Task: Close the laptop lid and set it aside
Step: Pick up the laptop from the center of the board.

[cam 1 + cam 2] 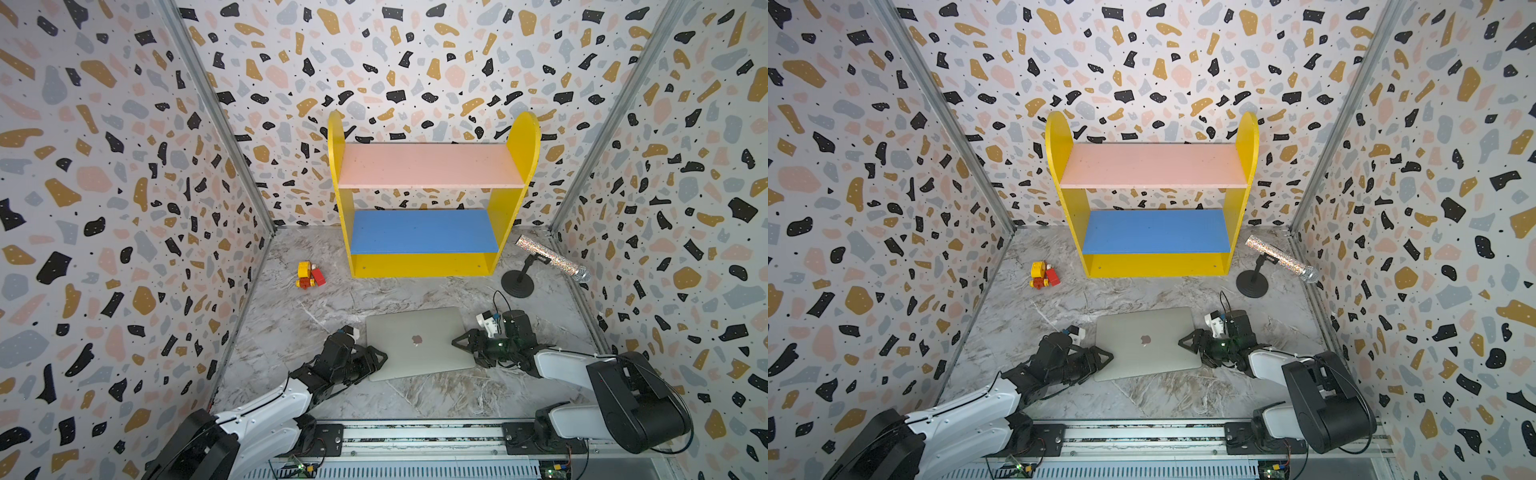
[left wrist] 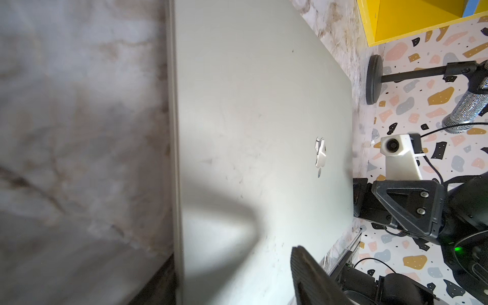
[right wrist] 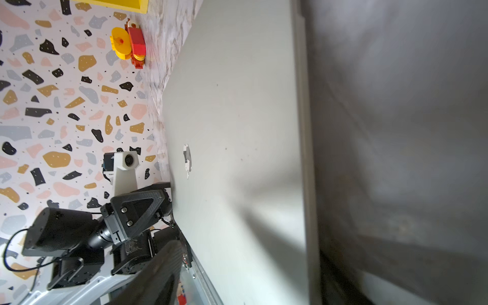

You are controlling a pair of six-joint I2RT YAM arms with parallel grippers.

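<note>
- Left gripper is sitting at the left side edge of the laptop. One finger is lying over the laptop lid. The jaws are standing apart across that edge, and I cannot tell whether they are pressing on it.
- Right gripper is sitting at the opposite side edge in like manner, with a finger showing over the lid. I cannot tell whether it is clamping.
- Laptop is lying flat on the marble tabletop towards the front, between the two grippers. It is sitting slightly skewed, its near left corner closer to the front rail than its near right one.
- Lid is lying shut, logo facing up. In both wrist views the side edges are showing as one closed line.
- Bare marble is lying open between the laptop's far edge and the yellow shelf at the back wall. A narrower bare strip is running between the near edge and the rail.
- Toy is sitting well apart, off the shelf's left foot.
- Microphone stand is standing near the right arm, beyond the laptop's far right corner, narrowing the room on that side.
</note>
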